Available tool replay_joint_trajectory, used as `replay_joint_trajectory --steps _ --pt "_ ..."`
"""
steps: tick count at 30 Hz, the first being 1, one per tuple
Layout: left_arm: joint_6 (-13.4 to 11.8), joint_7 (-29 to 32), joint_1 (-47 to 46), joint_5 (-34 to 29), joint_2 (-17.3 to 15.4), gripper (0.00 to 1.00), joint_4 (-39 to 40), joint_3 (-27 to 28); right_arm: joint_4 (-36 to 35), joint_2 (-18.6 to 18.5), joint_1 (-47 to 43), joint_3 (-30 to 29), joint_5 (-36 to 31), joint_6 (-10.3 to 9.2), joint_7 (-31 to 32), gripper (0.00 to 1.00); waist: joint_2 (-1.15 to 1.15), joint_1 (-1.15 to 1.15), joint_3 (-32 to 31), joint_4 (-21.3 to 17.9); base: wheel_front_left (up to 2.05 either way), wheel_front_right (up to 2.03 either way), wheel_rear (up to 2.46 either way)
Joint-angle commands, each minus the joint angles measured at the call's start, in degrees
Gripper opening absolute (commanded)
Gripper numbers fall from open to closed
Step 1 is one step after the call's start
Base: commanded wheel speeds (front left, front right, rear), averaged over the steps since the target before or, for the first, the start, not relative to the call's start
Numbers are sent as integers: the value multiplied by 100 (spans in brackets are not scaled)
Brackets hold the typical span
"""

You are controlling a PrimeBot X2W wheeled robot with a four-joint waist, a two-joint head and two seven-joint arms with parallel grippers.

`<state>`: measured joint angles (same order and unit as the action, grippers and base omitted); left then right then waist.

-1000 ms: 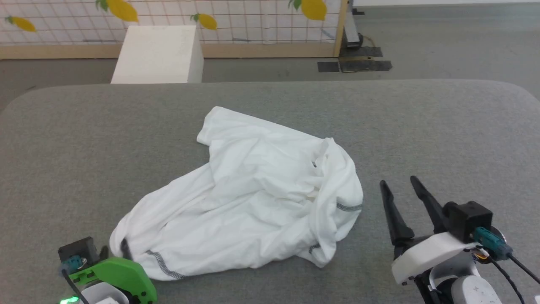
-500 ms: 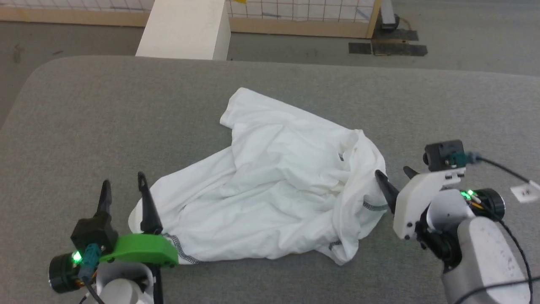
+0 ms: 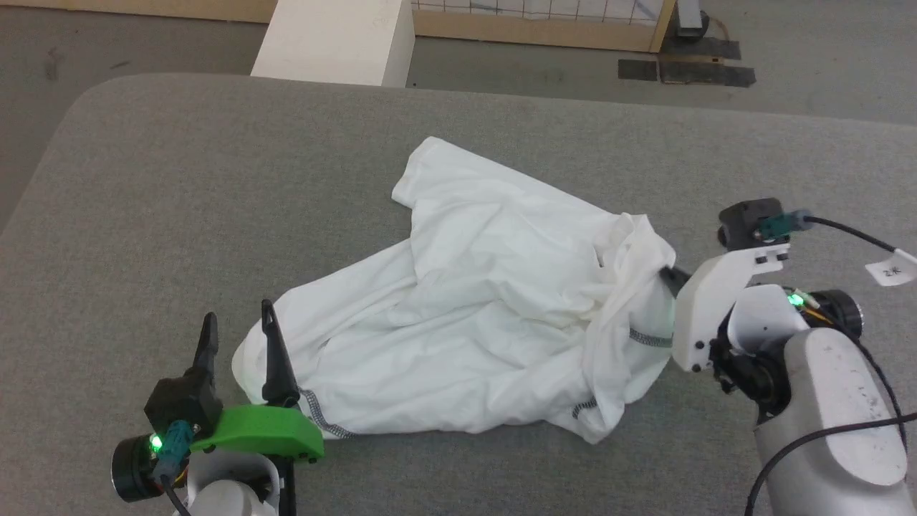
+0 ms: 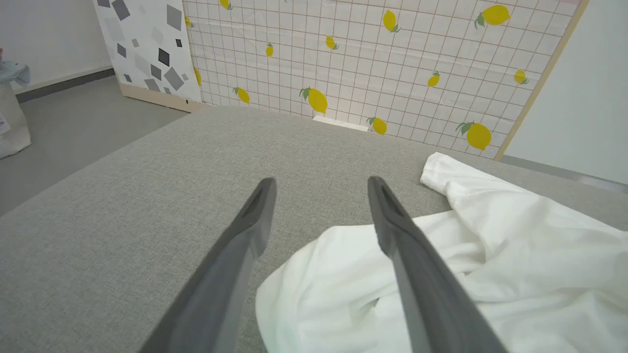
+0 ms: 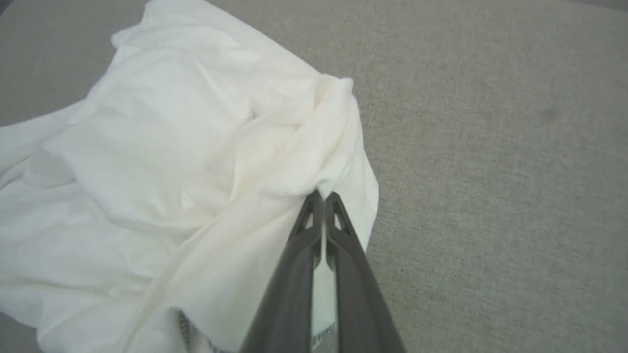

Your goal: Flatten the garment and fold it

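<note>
Your left gripper (image 3: pixel 238 312) sits nearest you at the lower left, its two dark fingers spread wide. A second ago it was low at the shirt's near hem with the fingers closer together; now it holds nothing. In the left wrist view its right-hand finger crosses the near-left corner of the shirt (image 3: pixel 487 308), while the other finger stands over bare grey table (image 3: pixel 179 179). Whether either finger touches the cloth, you cannot tell.

Further along, your right gripper (image 5: pixel 322 196) has changed the other way. A second ago it stood spread and well clear of the shirt; now its fingers are pressed together on a ridge of white cloth at the shirt's right edge, just above a grey stitched seam.

My reading is that the flattening has only begun: you have one hold, on the right, and the left corner is still to be taken before you can pull the shirt taut.

The shirt itself lies crumpled in the middle of the table, between the two grippers, with one end reaching away toward the white box (image 3: pixel 337 36) on the floor beyond.
</note>
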<state>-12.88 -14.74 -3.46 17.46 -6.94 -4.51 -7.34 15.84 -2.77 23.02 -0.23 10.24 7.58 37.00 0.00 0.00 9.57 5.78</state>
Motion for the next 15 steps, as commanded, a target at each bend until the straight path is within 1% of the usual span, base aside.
replay_joint_trajectory --steps 1,4,9,12,15 --pt "72 -25 46 -73 43 100 -49 44 -140 -10 33 -120 -66 -9 -243 0 0 0 -121 -95 0 0 0" --pt "184 -25 53 -118 86 100 -106 105 -474 -10 -61 -486 -307 -9 -787 0 0 0 -254 -175 0 0 0" --pt "338 -26 149 -202 126 100 -186 222 -1177 -10 -587 -1446 -785 -9 -1533 0 0 0 -517 -358 0 0 0" --pt "399 -26 198 -232 136 100 -239 272 -1414 -10 -1001 -2110 -734 -9 -1702 0 0 0 -636 -483 0 0 0" --pt "461 -26 225 -244 136 100 -297 308 -1413 -10 -1455 -2714 -461 -9 -1642 0 0 0 -697 -625 0 0 0"
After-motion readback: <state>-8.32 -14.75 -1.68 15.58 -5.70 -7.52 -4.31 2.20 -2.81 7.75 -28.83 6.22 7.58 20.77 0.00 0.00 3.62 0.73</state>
